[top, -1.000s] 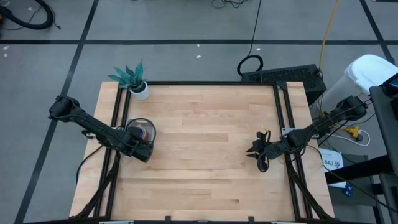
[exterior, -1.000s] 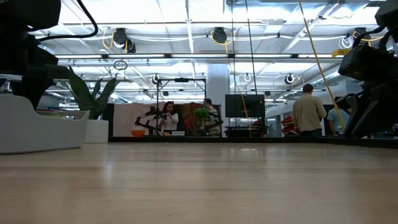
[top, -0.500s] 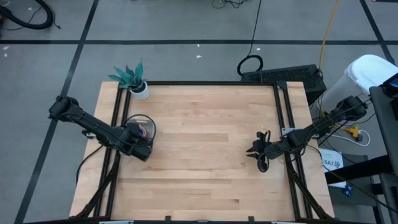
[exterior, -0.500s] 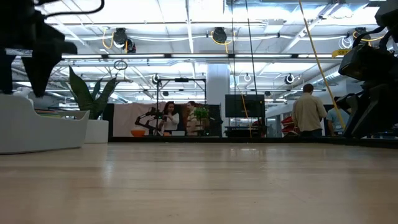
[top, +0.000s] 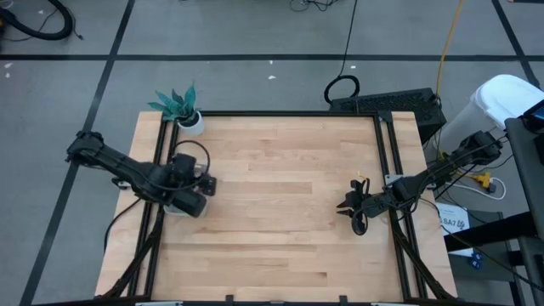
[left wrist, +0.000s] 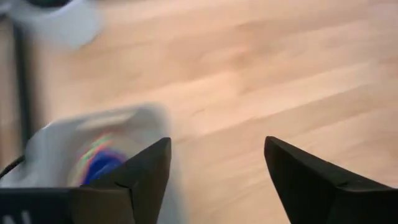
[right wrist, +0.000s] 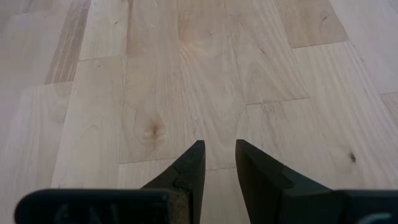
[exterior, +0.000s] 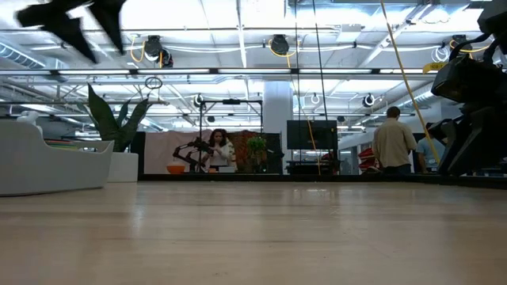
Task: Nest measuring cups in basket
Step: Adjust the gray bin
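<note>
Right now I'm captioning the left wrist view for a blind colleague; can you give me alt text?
The left tool, its two dark fingers apart and holding nothing, hangs over a light wooden table. Beside one finger sits the pale basket, blurred, with multicoloured measuring cups inside. A blurred white object shows at the far edge.

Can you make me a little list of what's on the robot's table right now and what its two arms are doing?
table: wooden top, mostly bare
basket: pale tray at the left side, under the left arm
cups: colourful ones sit inside the basket, blurry
plant: small white pot at the far left corner
left tool: open, empty, above the basket's edge
right tool: near the right edge, fingers a little apart, nothing between them, over bare wood
people: some stand in the room behind
</note>
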